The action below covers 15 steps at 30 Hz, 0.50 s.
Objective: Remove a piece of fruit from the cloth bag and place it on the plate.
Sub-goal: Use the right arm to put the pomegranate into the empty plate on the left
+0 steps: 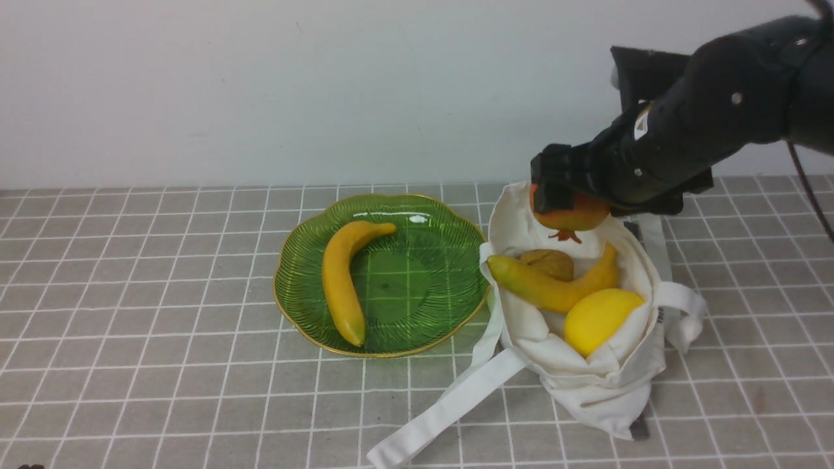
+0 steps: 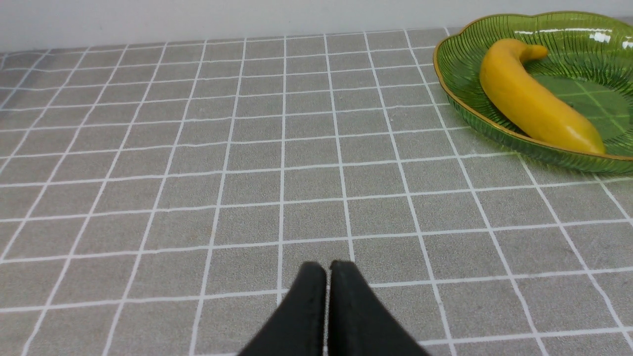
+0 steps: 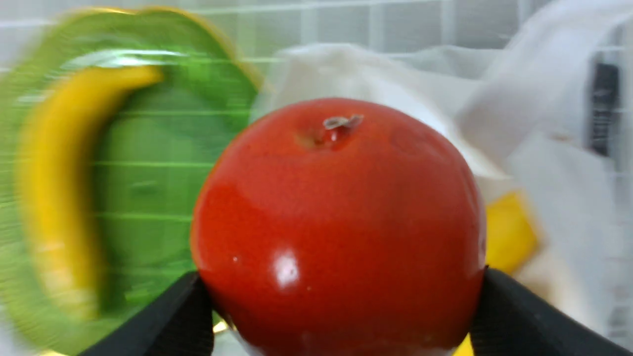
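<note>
Gray tabletop with white lines: pomegranate up over the bag

Behind it is a pale wall. The right gripper holds the big red pomegranate above the open white bag. A banana, a brown lumpy thing and a yellow lemon sit in the bag. Beside it, the green plate has one banana. The left gripper is shut.

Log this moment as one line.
right end effector: closed on pomegranate | pomegranate: above cloth bag, not yet on plate | left end effector: shut, holding nothing
</note>
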### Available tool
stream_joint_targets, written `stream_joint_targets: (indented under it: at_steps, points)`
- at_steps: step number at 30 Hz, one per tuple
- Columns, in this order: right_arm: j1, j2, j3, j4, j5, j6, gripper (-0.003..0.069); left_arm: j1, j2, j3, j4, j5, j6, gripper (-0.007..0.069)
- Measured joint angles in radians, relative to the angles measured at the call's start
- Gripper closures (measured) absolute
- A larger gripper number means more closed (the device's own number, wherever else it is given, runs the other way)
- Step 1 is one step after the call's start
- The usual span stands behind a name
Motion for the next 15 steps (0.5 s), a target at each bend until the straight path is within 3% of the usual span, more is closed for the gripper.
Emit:
stream_joint_targets:
  at_steps: [4,9,15]
  points:
    - [0.060,-0.006,-0.001,0.084,-0.043,-0.080,0.0048,0.000,0.000,0.000,0.000,0.000,0.000,0.0631]
    - [0.179,0.089,-0.001,0.162,-0.216,-0.296,0.0048,0.000,0.000,0.000,0.000,0.000,0.000,0.0631]
    - [0.217,0.191,-0.001,0.169,-0.331,-0.364,0.0049,0.000,0.000,0.000,0.000,0.000,0.000,0.0631]
